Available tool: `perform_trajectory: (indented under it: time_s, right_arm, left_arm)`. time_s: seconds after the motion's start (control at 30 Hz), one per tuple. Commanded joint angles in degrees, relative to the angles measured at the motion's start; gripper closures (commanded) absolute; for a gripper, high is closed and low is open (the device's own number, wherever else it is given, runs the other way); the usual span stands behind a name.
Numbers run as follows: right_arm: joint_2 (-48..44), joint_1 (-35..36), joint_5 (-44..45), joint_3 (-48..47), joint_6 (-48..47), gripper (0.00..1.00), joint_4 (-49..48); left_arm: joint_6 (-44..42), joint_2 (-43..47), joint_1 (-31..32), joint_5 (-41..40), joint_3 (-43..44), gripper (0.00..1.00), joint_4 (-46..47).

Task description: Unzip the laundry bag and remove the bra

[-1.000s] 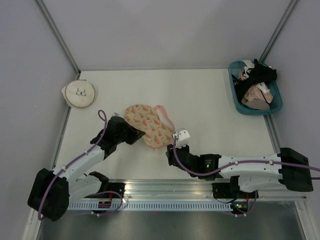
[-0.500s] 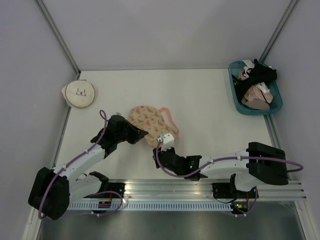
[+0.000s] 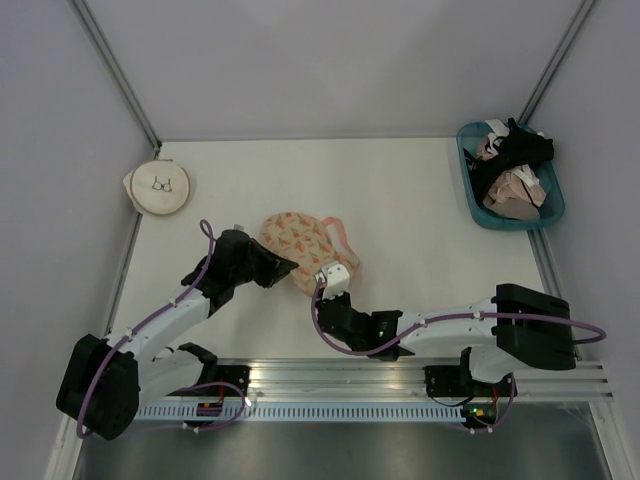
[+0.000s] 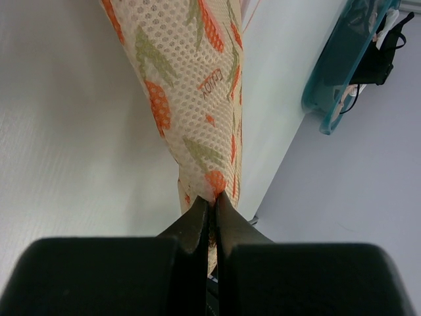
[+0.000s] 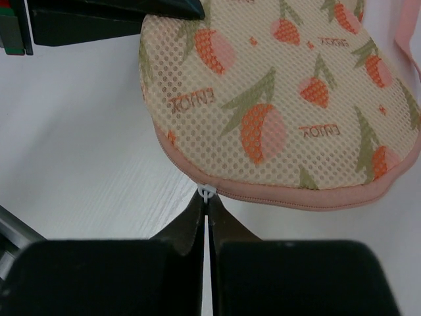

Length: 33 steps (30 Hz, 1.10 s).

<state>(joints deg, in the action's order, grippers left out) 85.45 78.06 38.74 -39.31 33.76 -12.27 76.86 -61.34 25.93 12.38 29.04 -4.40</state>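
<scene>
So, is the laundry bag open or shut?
Shut: the laundry bag shows no gap along its zipper rim; the right hand pinches the white pull.

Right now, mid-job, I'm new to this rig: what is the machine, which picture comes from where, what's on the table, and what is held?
Two robot arms are bolted at the near edge of the table. The wide picture looks down from above; the other two come from a camera on each wrist. On the table lie the laundry bag, a round cream pouch and a teal basket of garments. The left gripper is shut on the laundry bag's edge. The right gripper is shut on the zipper pull at the bag's pink rim. No bra shows; the bag looks zipped.
</scene>
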Motion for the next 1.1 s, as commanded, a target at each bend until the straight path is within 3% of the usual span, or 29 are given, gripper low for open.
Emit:
perform_trajectory:
  time_s: [0.0,0.2,0.43,0.7,0.8,1.07]
  right_arm:
    - [-1.9,-0.3,1.7,-1.3,1.0,0.99,1.8]
    - [-5.3,-0.3,1.2,-2.5,2.4,0.99,15.0]
    - [-8.3,-0.3,1.2,-3.9,3.7,0.99,26.6]
    - [-5.9,-0.3,2.9,-8.8,7.5,1.00,41.5]
    - [-5.0,-0.3,1.9,-9.6,9.2,0.99,45.2]
    - [-3.4,-0.4,0.6,-8.9,11.2,1.00,48.5]
  left_arm:
    - [-0.9,0.3,-0.3,1.2,1.5,0.98,2.6]
    - [-13.7,-3.0,-1.5,3.6,3.5,0.98,4.1]
    - [-23.2,-10.4,-4.7,16.5,5.5,0.98,6.8]
    - [-33.5,-11.0,-6.4,22.4,7.0,0.98,4.8]
    - [-37.8,-10.7,-8.2,24.1,7.9,0.98,1.3]
    - [-42.8,-12.0,-9.5,39.8,8.9,0.98,0.8]
